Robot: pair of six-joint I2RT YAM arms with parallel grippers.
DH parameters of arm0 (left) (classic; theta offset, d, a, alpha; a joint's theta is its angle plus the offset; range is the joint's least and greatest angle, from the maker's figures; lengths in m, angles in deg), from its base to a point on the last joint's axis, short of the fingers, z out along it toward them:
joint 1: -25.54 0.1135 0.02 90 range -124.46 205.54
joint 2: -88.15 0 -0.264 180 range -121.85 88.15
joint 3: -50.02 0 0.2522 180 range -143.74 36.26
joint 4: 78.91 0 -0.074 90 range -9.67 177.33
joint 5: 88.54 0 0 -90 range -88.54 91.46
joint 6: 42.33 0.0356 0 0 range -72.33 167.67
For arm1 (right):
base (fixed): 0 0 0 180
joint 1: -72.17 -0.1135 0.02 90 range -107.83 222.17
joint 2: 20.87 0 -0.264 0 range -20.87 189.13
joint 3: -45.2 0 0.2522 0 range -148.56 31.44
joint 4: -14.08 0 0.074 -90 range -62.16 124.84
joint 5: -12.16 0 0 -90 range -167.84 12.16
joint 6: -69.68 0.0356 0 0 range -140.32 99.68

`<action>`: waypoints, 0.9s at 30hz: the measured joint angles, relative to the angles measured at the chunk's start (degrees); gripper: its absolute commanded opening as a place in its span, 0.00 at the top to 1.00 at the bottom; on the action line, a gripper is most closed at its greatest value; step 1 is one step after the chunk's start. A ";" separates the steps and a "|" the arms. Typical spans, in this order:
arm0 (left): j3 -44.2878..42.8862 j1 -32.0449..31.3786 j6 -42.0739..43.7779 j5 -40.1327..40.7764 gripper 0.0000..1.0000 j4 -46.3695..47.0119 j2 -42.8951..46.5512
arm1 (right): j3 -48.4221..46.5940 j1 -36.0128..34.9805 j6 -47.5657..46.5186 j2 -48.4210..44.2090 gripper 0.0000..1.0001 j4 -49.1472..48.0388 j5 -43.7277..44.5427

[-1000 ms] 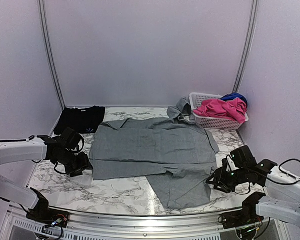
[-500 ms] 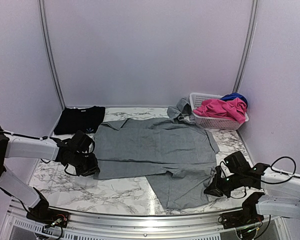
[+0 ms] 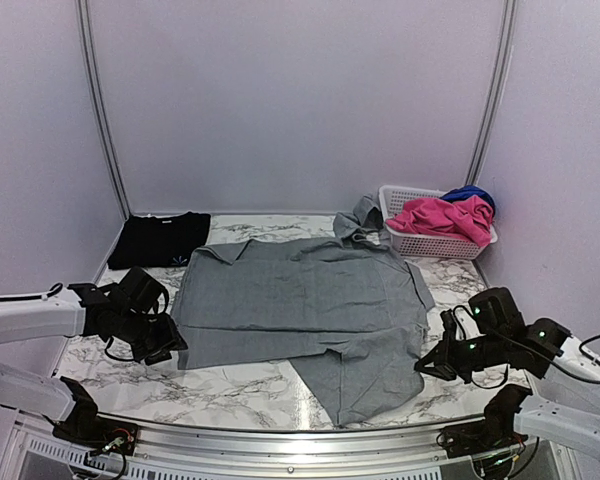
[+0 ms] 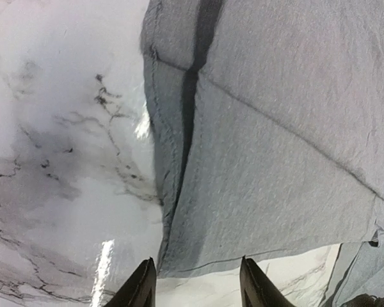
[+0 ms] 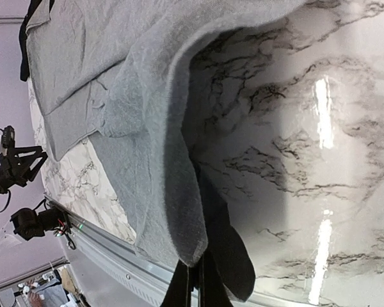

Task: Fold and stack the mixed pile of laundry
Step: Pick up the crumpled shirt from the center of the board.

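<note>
A large grey garment (image 3: 310, 300) lies spread flat over the middle of the marble table (image 3: 230, 385). My left gripper (image 3: 172, 345) sits at its near left corner. In the left wrist view that gripper (image 4: 195, 272) is open, and the grey garment (image 4: 275, 160) ends just ahead of the fingertips with nothing between them. My right gripper (image 3: 427, 363) is shut on the garment's near right edge. The right wrist view shows this gripper (image 5: 193, 281) pinching a fold of the grey garment (image 5: 147, 128), lifted off the table. A folded black cloth (image 3: 160, 240) lies at the back left.
A white lattice basket (image 3: 430, 245) stands at the back right, holding a pink piece (image 3: 440, 215) and a dark blue piece (image 3: 470, 193). Another grey piece (image 3: 360, 215) lies against its left side. The metal table rail (image 3: 280, 430) runs along the near edge.
The left gripper reached in, closed, then opened and drew back left; the garment's left edge shifted left. The right gripper closed on the right edge and raised it.
</note>
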 measured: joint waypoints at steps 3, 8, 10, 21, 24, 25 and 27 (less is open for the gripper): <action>2.14 -1.22 -0.96 -0.13 0.53 -1.64 2.32 | 0.63 -0.04 1.01 -2.14 1.00 1.60 -0.52; 4.94 -5.14 -3.39 -0.07 0.61 -3.08 2.97 | 1.42 -0.07 2.12 -3.02 1.00 3.19 -1.29; 4.92 -5.84 -4.11 0.09 0.66 -2.73 2.56 | 1.42 -0.07 2.32 -3.17 1.00 3.41 -1.57; 3.45 -6.05 -5.88 1.49 1.00 1.81 -2.56 | 1.07 -0.11 2.36 -3.43 1.00 5.75 -3.06; 4.15 -6.08 -6.51 1.42 1.00 1.25 -0.98 | -0.07 -0.22 2.36 -3.85 1.00 6.86 -3.50; 4.35 -6.12 -6.93 1.42 1.00 0.24 0.35 | -0.68 -0.26 2.36 -4.11 1.00 7.48 -3.67; 4.33 -6.27 -7.30 1.44 1.00 -1.75 3.13 | -1.66 -0.28 2.38 -4.48 1.00 8.31 -3.93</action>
